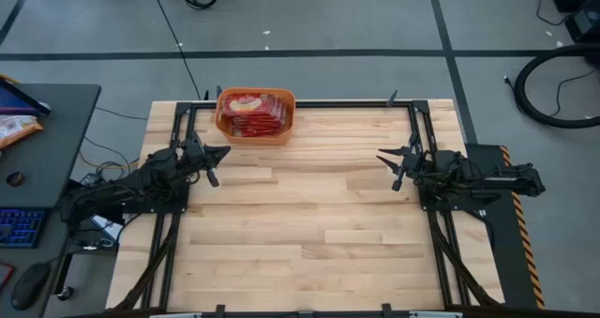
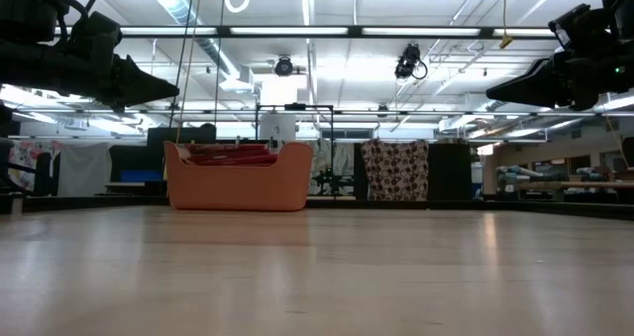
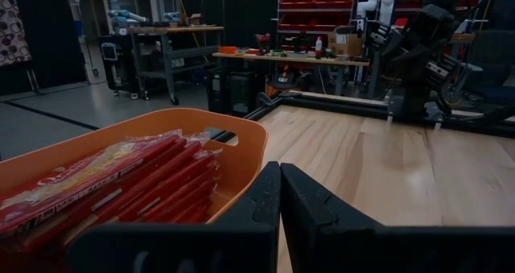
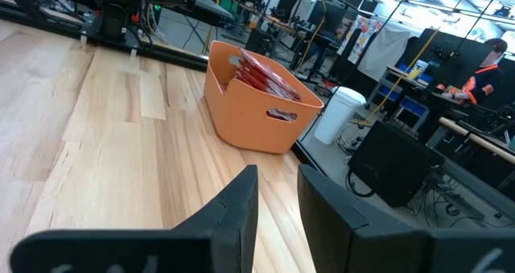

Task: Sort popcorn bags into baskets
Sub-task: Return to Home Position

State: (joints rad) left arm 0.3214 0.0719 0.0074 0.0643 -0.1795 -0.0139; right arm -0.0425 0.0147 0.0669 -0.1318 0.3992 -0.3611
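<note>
While both arms hang clear of its surface, one table (image 1: 309, 224) takes up most of the high view: a rectangular top of pale wooden strips in a butcher-block pattern, edged by a dark metal frame. Two dark arms are present. The left gripper (image 3: 279, 172) is raised over the table's left side, near the tub, with its two matte black fingers pressed together so that only a thin seam shows. The right gripper (image 4: 278, 180) is raised over the table's right side, well apart from the tub, with its two fingers slightly apart and wood visible through the gap. One orange tub (image 1: 255, 135) stands at the table's far edge, left of centre; it is smooth plastic, rectangular with rounded corners, and has a slot handle cut into each end wall that shows. All popcorn bags (image 1: 255, 112) in view lie inside this tub: flat red foil packets stacked at a tilt and overlapping, so an exact count cannot be made. Pale lettering on the nearest packet cannot be read.
</note>
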